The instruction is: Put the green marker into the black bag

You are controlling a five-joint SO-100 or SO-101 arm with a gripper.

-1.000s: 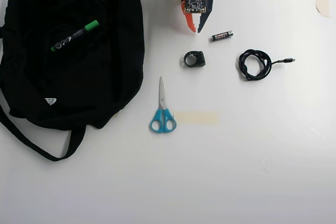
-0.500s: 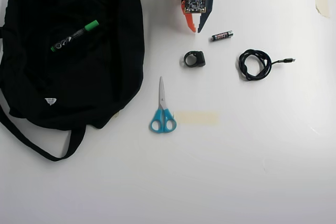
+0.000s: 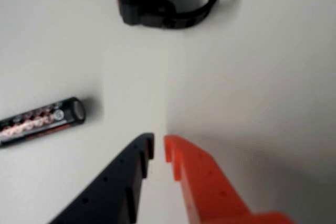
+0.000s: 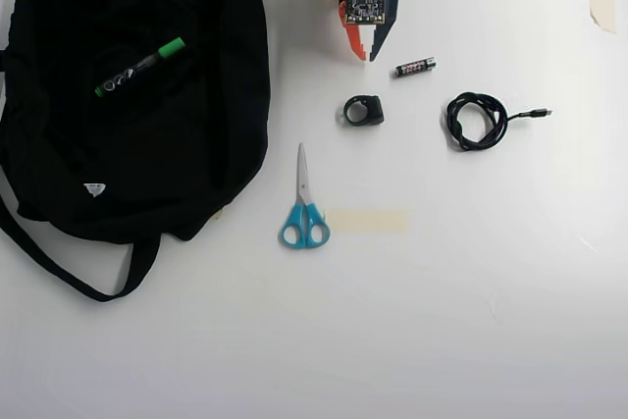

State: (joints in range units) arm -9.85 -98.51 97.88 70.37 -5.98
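Green marker (image 4: 139, 68): is seen lying on top of the black bag (image 4: 196, 144) in the overhead view, tilted, with the green cap toward the far edge of the bench and the green end tip toward the left edge.
Black bag: is spread over the far left corner of the bench; a long strap (image 4: 59, 267) is trailed toward the near edge, and a small white mark (image 4: 94, 188) is shown on the fabric.
Gripper (image 4: 364, 54): is placed at the far edge of the bench, just right of the bag; one orange and one dark finger are held narrowly apart, with nothing between them. In the wrist view (image 3: 158, 146) only bare bench is seen in the slim gap.
Battery (image 4: 415, 67): is laid just right of the fingertips; it is seen at the left in the wrist view (image 3: 39, 120).
Black ring-shaped object (image 4: 364, 110): is set just below the gripper, toward mid-bench.
Scissors (image 4: 303, 211): are laid mid-bench, blue handles toward the near edge.
Coiled cable (image 4: 476, 120): is set toward the right edge.
Tape strip (image 4: 368, 221): is stuck just right of the scissors' handles.
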